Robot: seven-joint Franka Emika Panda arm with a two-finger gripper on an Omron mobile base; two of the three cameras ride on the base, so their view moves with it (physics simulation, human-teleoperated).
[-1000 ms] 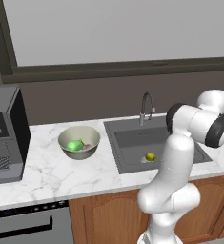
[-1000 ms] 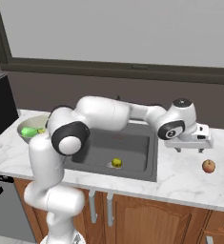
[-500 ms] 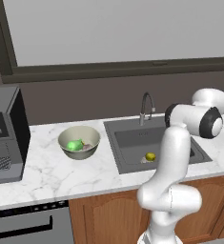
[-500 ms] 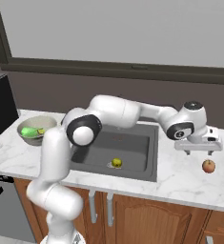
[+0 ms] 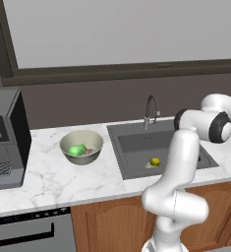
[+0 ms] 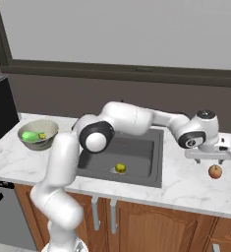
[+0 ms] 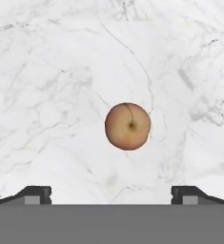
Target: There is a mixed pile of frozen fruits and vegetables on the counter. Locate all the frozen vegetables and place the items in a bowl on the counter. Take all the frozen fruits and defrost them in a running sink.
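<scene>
The jaws stand wide open and hold nothing, the gripper (image 6: 209,158) hanging over the red fruit (image 7: 127,126), which lies on the marble surface (image 6: 186,184) right of the sink (image 6: 136,147); in the hand view the fruit sits ahead of the 2 fingertips (image 7: 35,194), a little right of the middle. The yellow-green fruit (image 6: 120,168) lies in the sink basin near the drain. The bowl (image 5: 81,146), left of the sink, holds the green vegetable (image 5: 77,150) and a pale item beside it.

We see the red fruit (image 7: 127,126) lying alone on the marble counter (image 6: 186,182), right of the sink (image 6: 136,147). The yellow-green fruit (image 6: 120,168) sits in the basin. The bowl (image 5: 81,146) holds the green vegetable (image 5: 77,150) beside a pale one (image 5: 90,151).
</scene>
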